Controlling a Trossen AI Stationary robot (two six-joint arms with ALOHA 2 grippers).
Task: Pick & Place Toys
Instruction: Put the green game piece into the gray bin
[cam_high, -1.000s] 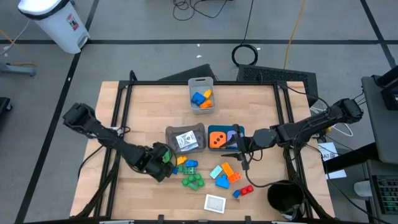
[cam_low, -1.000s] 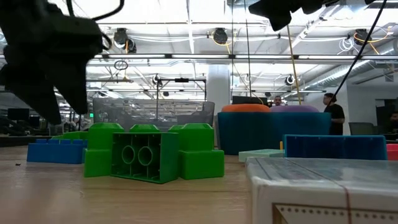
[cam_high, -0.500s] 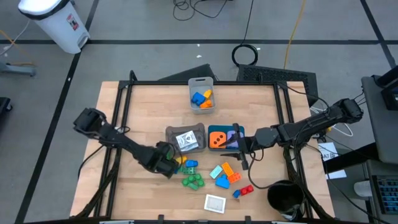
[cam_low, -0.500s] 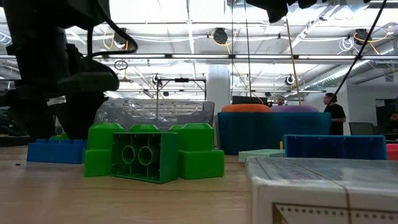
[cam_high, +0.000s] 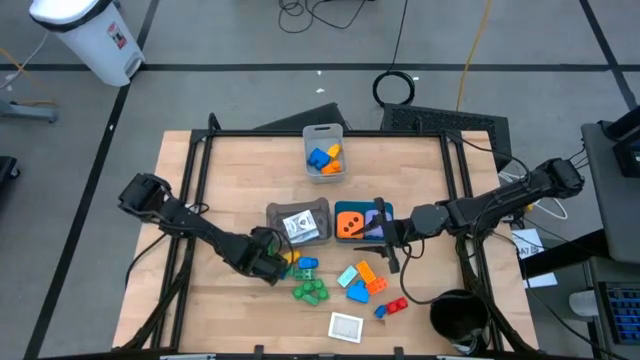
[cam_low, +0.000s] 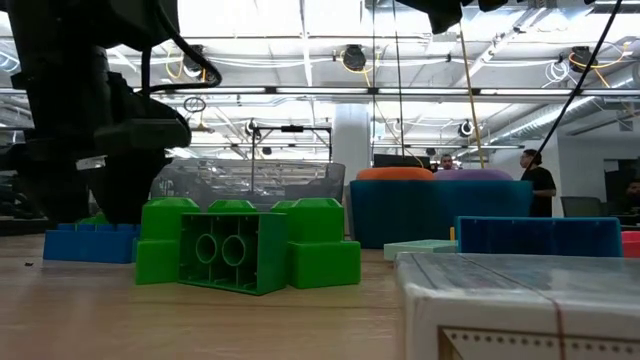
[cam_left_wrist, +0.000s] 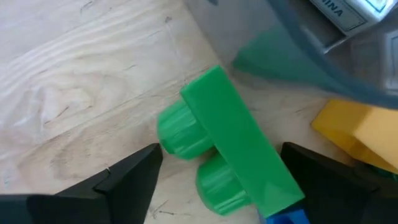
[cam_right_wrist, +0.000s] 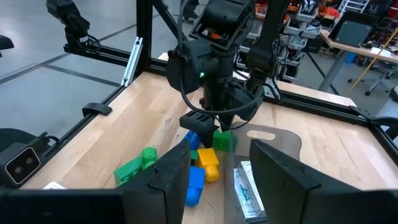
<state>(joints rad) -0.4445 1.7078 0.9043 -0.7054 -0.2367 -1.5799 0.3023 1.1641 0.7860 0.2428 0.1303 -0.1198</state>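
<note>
The left gripper (cam_high: 270, 262) is down at the table (cam_high: 230, 170), just in front of the grey bin (cam_high: 312, 212); its fingers (cam_left_wrist: 134, 177) stand spread on either side of a small green brick (cam_left_wrist: 227, 149) that lies on the wood, and nothing shows them touching it, so it grips nothing. Beside that brick lie a yellow brick (cam_high: 292, 260) and a blue brick (cam_high: 307, 265), and a little nearer the front edge a bigger green brick (cam_high: 310, 291). The grey bin holds a flat packet (cam_high: 300, 228). Just to its right is the teal bin (cam_high: 356, 209), with an orange die (cam_high: 349, 224) in it and a purple one (cam_high: 378, 214) partly under the right arm. Farther back, near the middle of the rear edge, a pale bin (cam_high: 325, 131) holds blue and orange bricks (cam_high: 324, 156). In front of the teal bin lie a teal brick (cam_high: 348, 276), another blue brick (cam_high: 357, 292), an orange brick (cam_high: 369, 277) and a red brick (cam_high: 396, 305), with a white-edged card (cam_high: 346, 325) at the front edge. The right gripper (cam_high: 386, 242) hangs above the teal bin's right end, its fingers (cam_right_wrist: 280, 180) parted and empty.
</note>
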